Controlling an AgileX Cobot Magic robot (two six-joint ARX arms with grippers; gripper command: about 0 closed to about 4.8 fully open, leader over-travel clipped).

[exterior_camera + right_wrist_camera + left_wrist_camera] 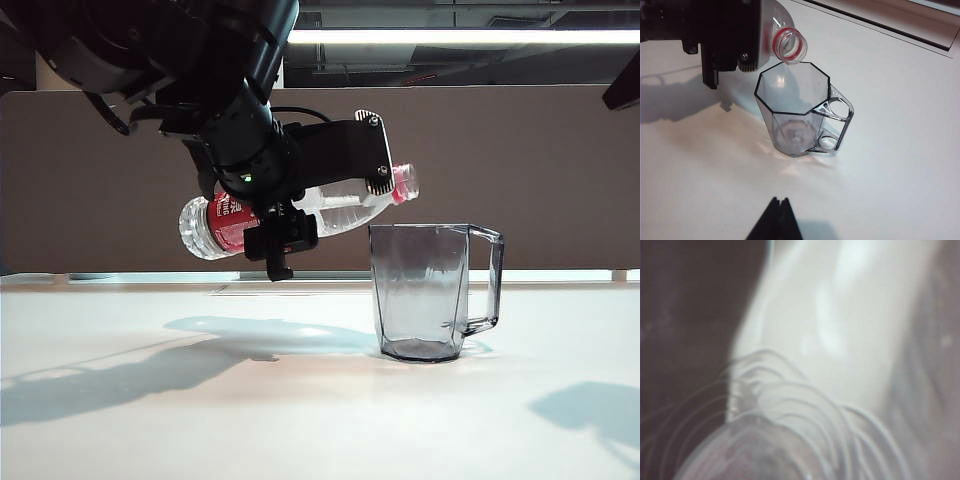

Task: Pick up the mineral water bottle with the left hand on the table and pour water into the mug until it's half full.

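My left end effector (283,232) holds the bottle (300,215) tipped over the mug (425,290); next, tilt further. The right end effector (776,220), near, looks closed.

Exterior view: low, level with the desk (320,400), facing the far wall.
Left wrist view: pressed against the bottle (840,340), blurred.
Right wrist view: high, looking down.
Shared: mug (425,290) (797,112), bottle mouth.

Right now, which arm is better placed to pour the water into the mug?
Left. The left tool already grips the mineral water bottle, tipped nearly level with its open mouth just above the mug's rim. The right tool hangs back from the mug, shut and empty.
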